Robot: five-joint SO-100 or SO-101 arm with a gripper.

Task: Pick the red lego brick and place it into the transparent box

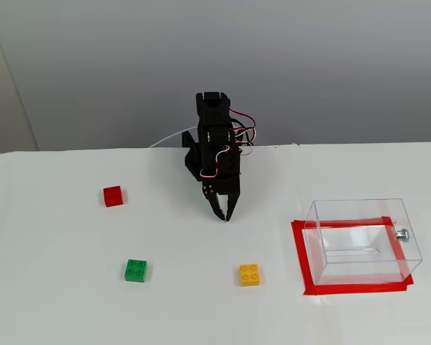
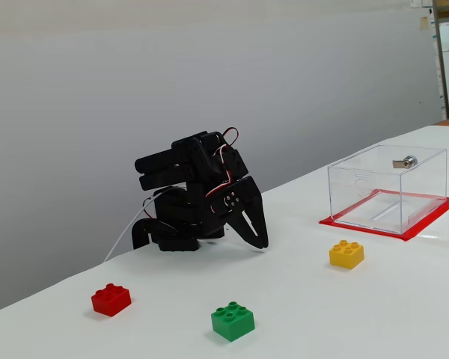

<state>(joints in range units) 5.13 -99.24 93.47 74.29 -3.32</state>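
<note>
Three studded plastic bricks lie on the white table (image 1: 57, 302); none carries any readable writing or brand mark, and neither does anything else in view. The red lego brick (image 1: 113, 195) sits well to the left of the gripper (image 1: 225, 215) in the fixed view that faces the arm from the front, apart from it and untouched. In the side-on fixed view the same brick (image 2: 111, 299) rests nearer the camera than the folded black arm. The gripper (image 2: 259, 244) points down at the tabletop with its jaws together and nothing between them. The green brick (image 1: 136, 270) and yellow brick (image 1: 249, 274) lie closer to the camera. The transparent box (image 1: 359, 241), thin-walled clear plastic with a small silver knob (image 1: 401, 233), stands on a red tape rectangle (image 1: 302, 255) at the right
</note>
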